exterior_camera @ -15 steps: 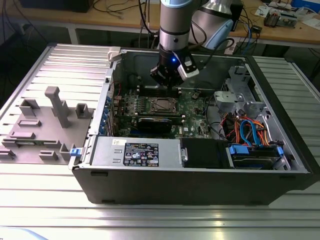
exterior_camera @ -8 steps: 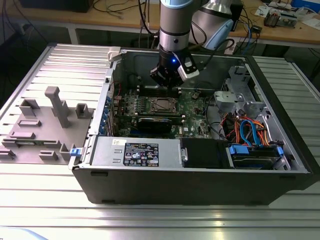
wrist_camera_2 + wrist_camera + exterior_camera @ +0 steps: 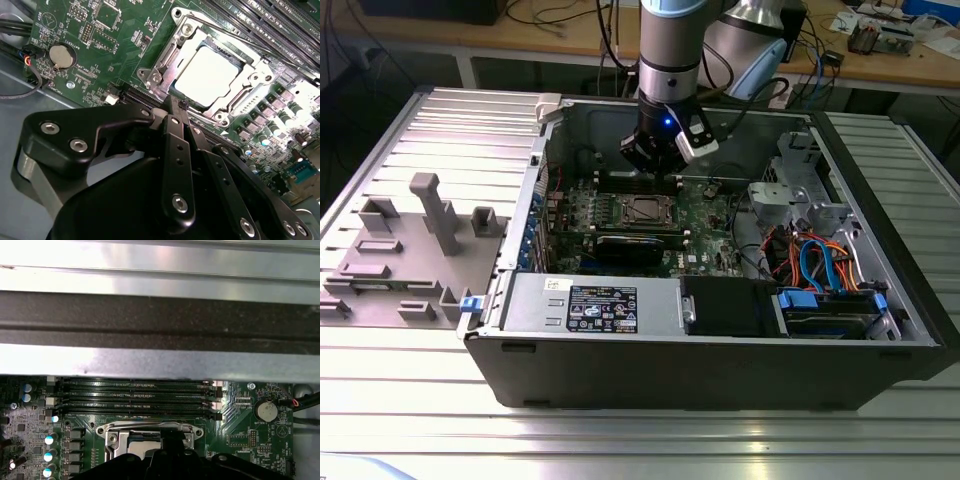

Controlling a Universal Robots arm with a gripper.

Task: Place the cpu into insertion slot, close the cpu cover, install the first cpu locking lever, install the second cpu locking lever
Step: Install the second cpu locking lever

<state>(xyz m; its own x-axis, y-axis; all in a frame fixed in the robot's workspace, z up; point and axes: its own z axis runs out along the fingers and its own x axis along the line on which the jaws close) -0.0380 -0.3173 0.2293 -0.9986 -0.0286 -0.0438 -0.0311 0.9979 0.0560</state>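
In the exterior view my gripper (image 3: 655, 158) hangs inside the open computer case, just above and behind the insertion slot (image 3: 642, 210) on the green board. The second wrist view shows the cpu (image 3: 210, 75), its silver top bright, lying in the insertion slot (image 3: 150, 76). The cpu cover (image 3: 239, 98) lies flat around it as a silver frame. A thin metal lever rod (image 3: 250, 42) runs along the socket's side nearest the memory slots. My gripper (image 3: 176, 104) points at the socket's edge, black fingers together and holding nothing. Its tip (image 3: 172, 440) reaches the cover (image 3: 112, 432) in the first wrist view.
Long black memory slots (image 3: 135, 395) lie beside the socket, and a coin battery (image 3: 62, 55) sits on the board. A black card (image 3: 638, 245) lies in front of the socket. Drive bays and coloured cables (image 3: 820, 270) fill the case's right. A grey fixture plate (image 3: 410, 250) lies outside on the exterior view's left.
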